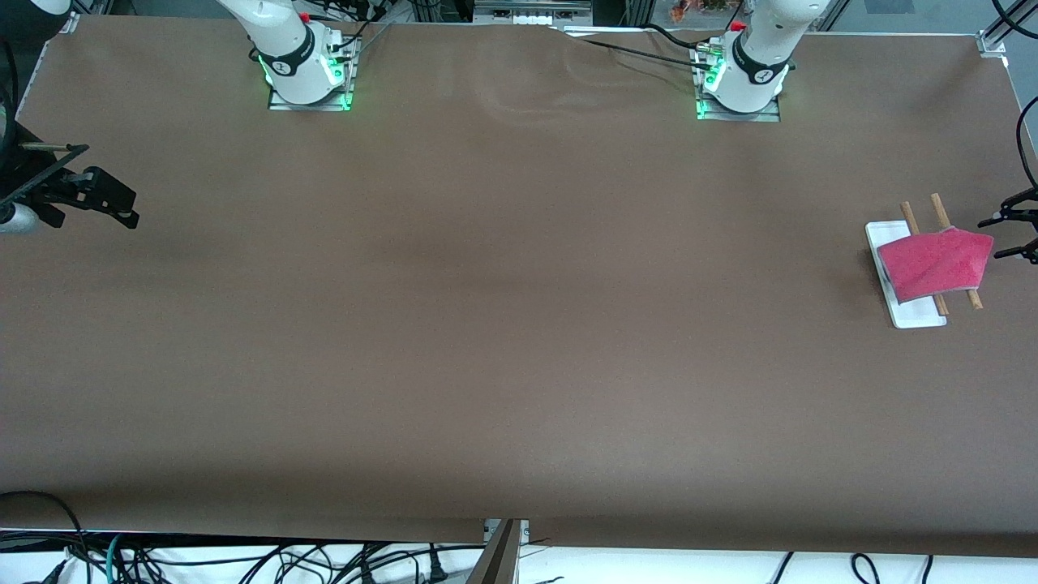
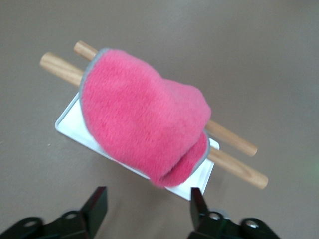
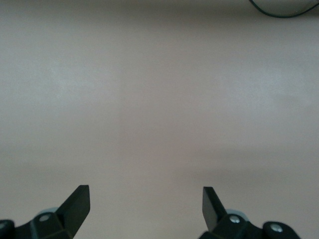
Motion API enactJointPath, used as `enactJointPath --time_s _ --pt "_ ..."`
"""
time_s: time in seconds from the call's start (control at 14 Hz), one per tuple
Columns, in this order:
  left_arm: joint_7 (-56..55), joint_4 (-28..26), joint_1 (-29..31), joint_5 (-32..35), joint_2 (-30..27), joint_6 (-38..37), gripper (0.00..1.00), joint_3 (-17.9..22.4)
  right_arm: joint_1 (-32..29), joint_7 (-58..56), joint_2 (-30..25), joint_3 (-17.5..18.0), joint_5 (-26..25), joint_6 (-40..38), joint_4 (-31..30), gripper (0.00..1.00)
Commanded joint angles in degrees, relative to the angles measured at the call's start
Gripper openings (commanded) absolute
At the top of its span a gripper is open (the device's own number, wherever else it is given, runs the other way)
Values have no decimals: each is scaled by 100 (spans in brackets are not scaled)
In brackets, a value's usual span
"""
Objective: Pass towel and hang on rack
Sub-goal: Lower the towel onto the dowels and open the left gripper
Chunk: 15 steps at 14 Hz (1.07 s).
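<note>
The pink-red towel [image 1: 937, 264] hangs draped over the two wooden rods [image 1: 939, 204] of the rack, whose white base [image 1: 918, 314] sits near the left arm's end of the table. In the left wrist view the towel [image 2: 144, 124] covers the middle of the rods [image 2: 234, 149] above the base [image 2: 70, 122]. My left gripper [image 1: 1001, 238] is open and empty beside the towel, a short way clear of it [image 2: 148, 194]. My right gripper [image 1: 122, 207] is open and empty over bare table at the right arm's end [image 3: 145, 191].
The brown table surface [image 1: 503, 324] stretches between the two arms. Both arm bases [image 1: 308, 69] stand along the edge farthest from the front camera. Cables [image 1: 243, 560] hang below the edge nearest the front camera.
</note>
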Motion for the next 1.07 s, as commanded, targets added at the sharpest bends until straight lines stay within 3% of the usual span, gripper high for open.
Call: enactJointPath --time_s 0.0,0.14,0.29,0.5,0.71,1.0 --pt "99 677 -69 70 175 -134 100 -67 -56 -58 27 52 19 54 104 100" --pt "142 1265 -559 200 220 -168 100 -68 -65 -67 36 52 1 37 121 100" --pt "64 1495 -711 385 150 -291 100 -102 -65 -67 27 52 1 11 121 100" --pt "-559 1742 -825 333 141 -598 100 -164 -47 -49 27 60 1 54 191 100" --pt "-1270 2076 -1369 377 123 -634 100 -164 -21 -49 27 122 -103 72 200 100" --pt "-2685 2094 -2081 613 -192 -889 100 -155 -30 -58 97 131 -122 195 226 100"
